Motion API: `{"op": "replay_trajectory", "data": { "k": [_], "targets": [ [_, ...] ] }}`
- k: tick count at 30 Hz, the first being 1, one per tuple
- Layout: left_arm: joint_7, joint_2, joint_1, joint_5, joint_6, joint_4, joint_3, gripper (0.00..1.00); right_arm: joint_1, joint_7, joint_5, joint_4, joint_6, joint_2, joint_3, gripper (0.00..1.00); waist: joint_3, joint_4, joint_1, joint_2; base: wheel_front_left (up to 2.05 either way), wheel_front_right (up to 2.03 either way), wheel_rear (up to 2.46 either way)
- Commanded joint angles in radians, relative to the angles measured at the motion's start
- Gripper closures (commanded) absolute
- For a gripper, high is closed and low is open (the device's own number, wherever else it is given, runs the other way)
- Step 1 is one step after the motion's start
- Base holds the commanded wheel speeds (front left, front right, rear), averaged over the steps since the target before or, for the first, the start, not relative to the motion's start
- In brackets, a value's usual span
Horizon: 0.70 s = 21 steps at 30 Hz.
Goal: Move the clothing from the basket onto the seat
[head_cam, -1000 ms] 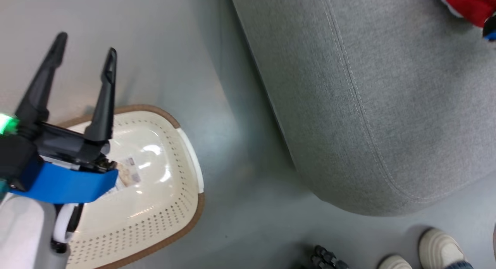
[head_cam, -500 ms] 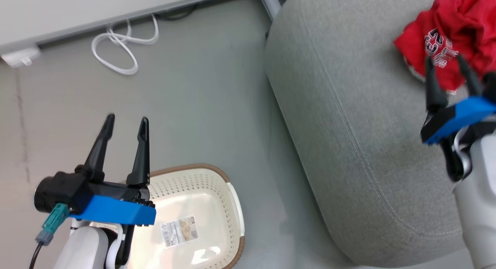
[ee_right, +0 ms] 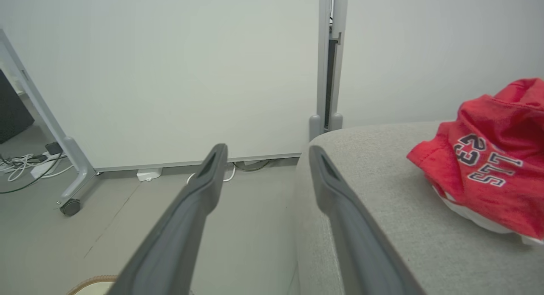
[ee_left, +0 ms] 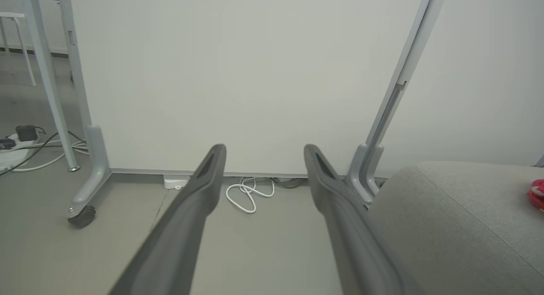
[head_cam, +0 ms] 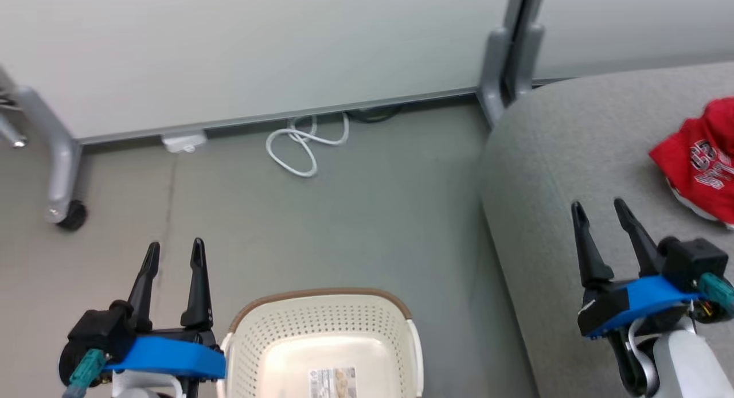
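Note:
The red clothing [head_cam: 697, 168] lies bunched on the grey seat [head_cam: 550, 151] at the right, its white and black lettering [ee_right: 484, 161] showing; a red sliver [ee_left: 536, 193] shows at the edge of the left wrist view. The cream basket [head_cam: 324, 340] with the brown rim stands on the floor at bottom centre, holding just a paper label [head_cam: 334, 382]. My left gripper [head_cam: 175, 254] is open, left of the basket, above the floor. My right gripper [head_cam: 599, 207] is open over the seat, short of the clothing, with nothing between its fingers [ee_right: 199, 193].
A white partition wall [head_cam: 258, 48] with grey posts [head_cam: 510, 54] runs along the back. A coiled white cable [head_cam: 304, 145] and a white power strip [head_cam: 183, 141] lie at its foot. A castor leg [head_cam: 57, 174] stands at far left. Grey floor [head_cam: 344, 214] lies between basket and wall.
The head camera has tilted up, so the wall, cable and posts have come into view. My right gripper has drawn back from the clothing, which stays on the seat.

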Motion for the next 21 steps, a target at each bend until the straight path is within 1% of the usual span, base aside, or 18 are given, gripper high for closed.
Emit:
{"op": "replay_trajectory", "data": {
  "k": [1,5,8,14,21],
  "targets": [
    [-0.004,-0.006,0.013,0.008,-0.007,0.015,0.01,0.0,0.051,0.005,-0.012,-0.032,0.0,0.009,-0.017,0.0,-0.013,0.027,0.0002,-0.0001,0.0,0.0,0.0],
    [-0.004,-0.016,0.037,0.025,-0.015,0.051,0.014,0.0,0.128,0.017,-0.03,-0.105,0.0,0.034,-0.042,0.0,-0.037,0.074,0.0002,-0.0001,0.0,0.0,0.0],
    [-0.004,-0.026,0.049,0.031,-0.018,0.069,0.024,0.0,0.172,0.027,-0.043,-0.147,0.0,0.049,-0.049,0.0,-0.048,0.091,0.0002,-0.0001,0.0,0.0,0.0],
    [-0.004,-0.048,0.072,0.032,-0.023,0.081,0.055,0.0,0.227,0.046,-0.05,-0.186,0.0,0.068,-0.042,0.0,-0.073,0.093,0.0002,-0.0001,0.0,0.0,0.0],
    [-0.004,-0.063,0.079,0.043,-0.027,0.079,0.056,0.0,0.254,0.065,-0.043,-0.207,0.0,0.076,-0.047,0.0,-0.076,0.09,0.0002,-0.0001,0.0,0.0,0.0]
  ]
}}
